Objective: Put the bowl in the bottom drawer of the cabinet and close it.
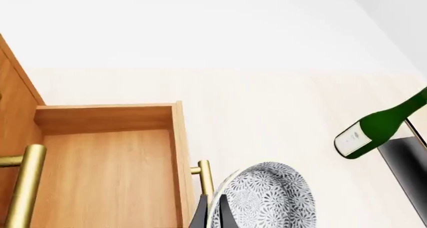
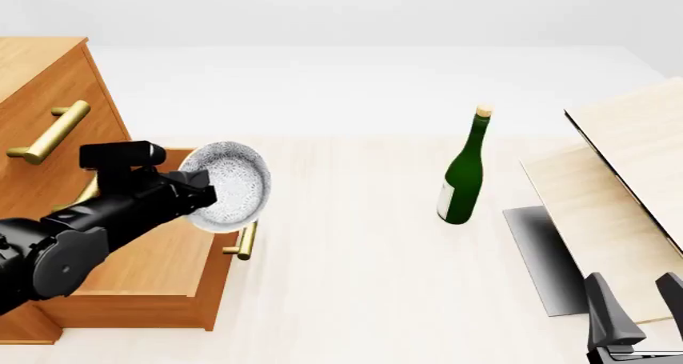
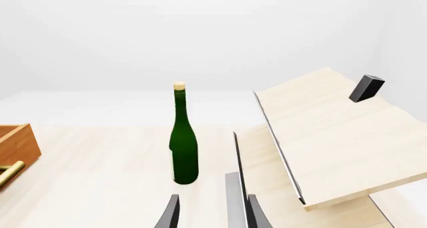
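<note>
So the left gripper (image 2: 203, 196) has its jaws clamped on the rim of the bowl (image 2: 229, 184), tipped on edge and held up in the air right over the front edge of the bottom drawer (image 2: 149, 276). That drawer is pulled open from the cabinet (image 2: 43, 84), nothing inside it that I can see. Three brass handles show, counting the one just under the bowl. One green bottle (image 2: 465, 172) stands upright mid-table, well apart, with lots of bare table (image 2: 353, 268) between. Two pale boards (image 2: 619, 188) lean on the right. The right gripper (image 2: 635, 304) hangs low by them, jaws parted and holding nothing.
</note>
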